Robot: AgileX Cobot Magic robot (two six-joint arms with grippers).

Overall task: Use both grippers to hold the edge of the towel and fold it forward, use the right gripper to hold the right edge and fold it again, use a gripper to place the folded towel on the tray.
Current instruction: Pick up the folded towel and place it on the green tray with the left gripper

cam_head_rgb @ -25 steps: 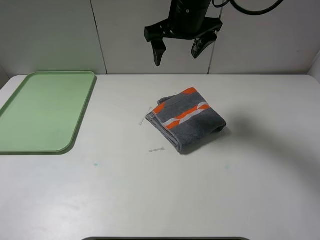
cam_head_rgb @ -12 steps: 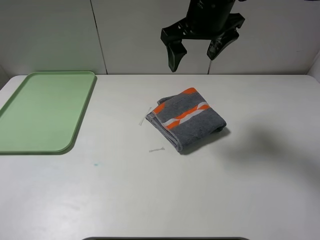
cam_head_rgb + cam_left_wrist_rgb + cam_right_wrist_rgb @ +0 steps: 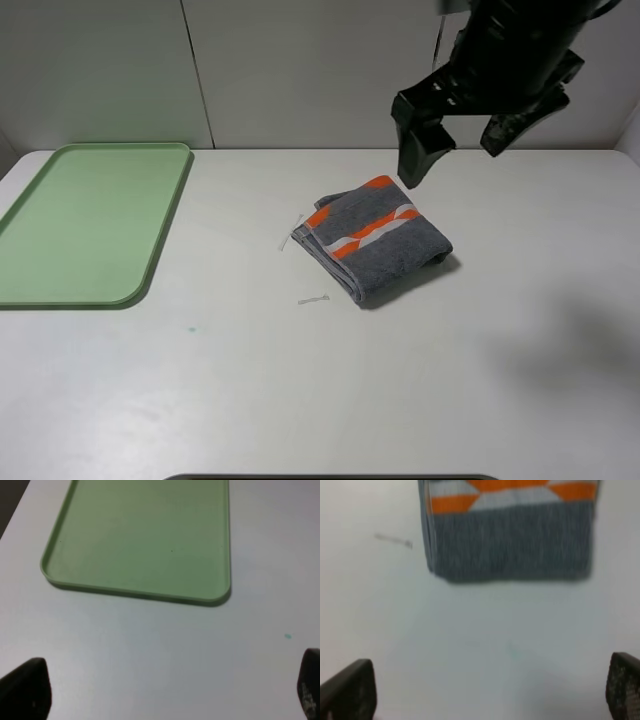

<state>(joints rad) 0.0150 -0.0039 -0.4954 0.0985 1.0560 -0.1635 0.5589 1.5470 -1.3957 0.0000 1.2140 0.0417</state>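
Tray point(image 3: 90, 225) sits at the left edge of the high view. The folded towel point(image 3: 378, 240) lies mid-frame on the surface point(image 3: 300, 400), well apart from the tray and not on it. Your right end effector point(image 3: 455, 162) hangs upper right, above the towel, fingers spread wide and pointing down. Your left end effector point(image 3: 167, 687) is also spread, over the surface near the tray's rim. Thin white scraps point(image 3: 314, 300) lie just left of the towel.

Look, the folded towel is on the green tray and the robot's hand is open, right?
No. The folded towel lies on the white table, apart from the green tray, as the exterior high view shows. The right hand is open.
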